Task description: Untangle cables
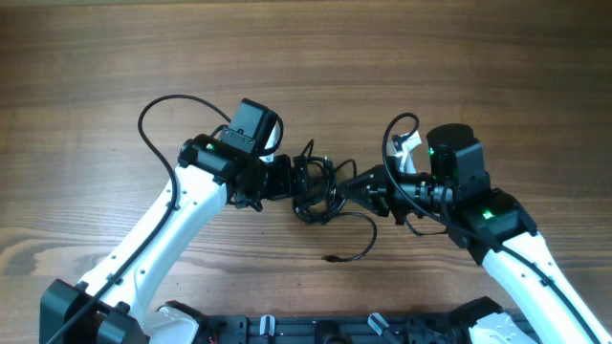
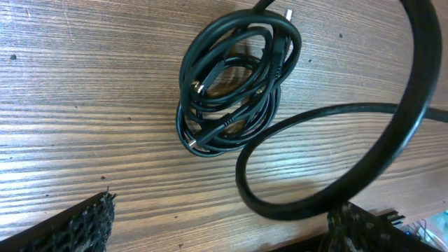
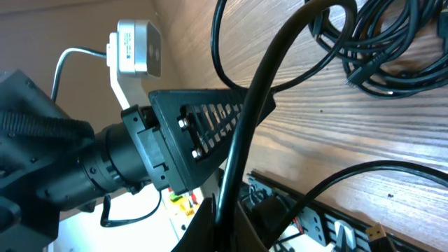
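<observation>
Your cable bundle [image 1: 314, 187] [image 2: 234, 84] lies coiled on the wooden tabletop [image 1: 96, 86], directly between the two arms. Your left gripper [image 1: 280, 179] sits at the bundle's left edge with its jaws apart. From the left wrist, a black cord [image 2: 392, 140] arcs across in front of the coil. Your right gripper [image 1: 369, 182] is at the opposite edge, and its jaws look clamped on a strand [image 3: 252, 119] running up into the bundle. A loose strand [image 1: 368, 234] trails toward the arm bases and ends in a plug [image 1: 331, 257]. Each arm's thicker cable [image 1: 153, 119] loops close by.
</observation>
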Motion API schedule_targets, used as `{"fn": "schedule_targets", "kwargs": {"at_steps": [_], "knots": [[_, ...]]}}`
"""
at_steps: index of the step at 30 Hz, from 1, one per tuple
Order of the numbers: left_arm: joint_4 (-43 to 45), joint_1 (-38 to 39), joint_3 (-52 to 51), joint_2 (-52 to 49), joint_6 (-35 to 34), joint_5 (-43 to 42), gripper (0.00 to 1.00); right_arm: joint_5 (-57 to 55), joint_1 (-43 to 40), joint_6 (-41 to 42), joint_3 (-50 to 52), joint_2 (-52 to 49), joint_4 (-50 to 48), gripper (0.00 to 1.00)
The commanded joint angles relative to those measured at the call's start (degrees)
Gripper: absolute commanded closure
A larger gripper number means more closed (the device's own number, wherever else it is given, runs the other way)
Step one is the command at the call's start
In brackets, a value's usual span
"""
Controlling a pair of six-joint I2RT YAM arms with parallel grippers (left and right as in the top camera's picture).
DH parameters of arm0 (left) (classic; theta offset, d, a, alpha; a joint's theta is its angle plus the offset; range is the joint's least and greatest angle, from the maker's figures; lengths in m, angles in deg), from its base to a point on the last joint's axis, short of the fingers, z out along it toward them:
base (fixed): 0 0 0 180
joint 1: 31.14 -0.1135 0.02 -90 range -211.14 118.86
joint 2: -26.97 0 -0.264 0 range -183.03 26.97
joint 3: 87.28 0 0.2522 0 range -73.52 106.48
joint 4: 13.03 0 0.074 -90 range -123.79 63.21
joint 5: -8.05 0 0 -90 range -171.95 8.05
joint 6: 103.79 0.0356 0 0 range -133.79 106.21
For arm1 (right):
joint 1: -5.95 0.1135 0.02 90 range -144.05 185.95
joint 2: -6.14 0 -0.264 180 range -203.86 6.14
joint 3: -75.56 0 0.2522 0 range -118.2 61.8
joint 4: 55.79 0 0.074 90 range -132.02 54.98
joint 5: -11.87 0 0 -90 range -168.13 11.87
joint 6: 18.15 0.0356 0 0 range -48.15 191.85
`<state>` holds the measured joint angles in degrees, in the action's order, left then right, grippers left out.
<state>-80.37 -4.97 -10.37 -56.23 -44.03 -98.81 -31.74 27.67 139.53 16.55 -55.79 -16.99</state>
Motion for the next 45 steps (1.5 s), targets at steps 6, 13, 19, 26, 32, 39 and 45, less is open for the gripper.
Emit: {"fn": "schedule_targets", "kwargs": {"at_steps": [6, 13, 19, 26, 32, 39, 45], "knots": [[0.2, -0.3, 0.6, 0.2, -0.5, 2.2, 0.00, 4.6, 0.2, -0.2, -0.5, -0.4, -0.9, 0.96], [0.2, -0.3, 0.6, 0.2, -0.5, 2.9, 0.00, 11.0, 0.2, -0.2, -0.5, -0.4, -6.6, 0.96], [0.2, -0.3, 0.6, 0.2, -0.4, 2.9, 0.00, 18.2, 0.2, 1.8, -0.5, -0.4, -15.0, 0.96], [-0.5, -0.3, 0.6, 0.1, -4.3, 12.1, 0.00, 22.3, 0.2, 3.0, -0.5, -0.4, -23.1, 0.96], [-0.7, -0.3, 0.6, -0.8, -5.4, 13.9, 0.21, 23.3, 0.2, 2.9, -0.5, -0.4, -24.8, 0.96], [-0.3, -0.3, 0.6, -0.7, -5.3, 12.2, 0.59, 22.5, 0.2, -0.3, -0.5, -0.6, -24.7, 0.96], [1.6, -0.3, 1.7, 1.2, -4.7, 7.1, 0.94, 20.9, 0.2, -3.3, -0.5, -0.6, -22.7, 0.96]]}}
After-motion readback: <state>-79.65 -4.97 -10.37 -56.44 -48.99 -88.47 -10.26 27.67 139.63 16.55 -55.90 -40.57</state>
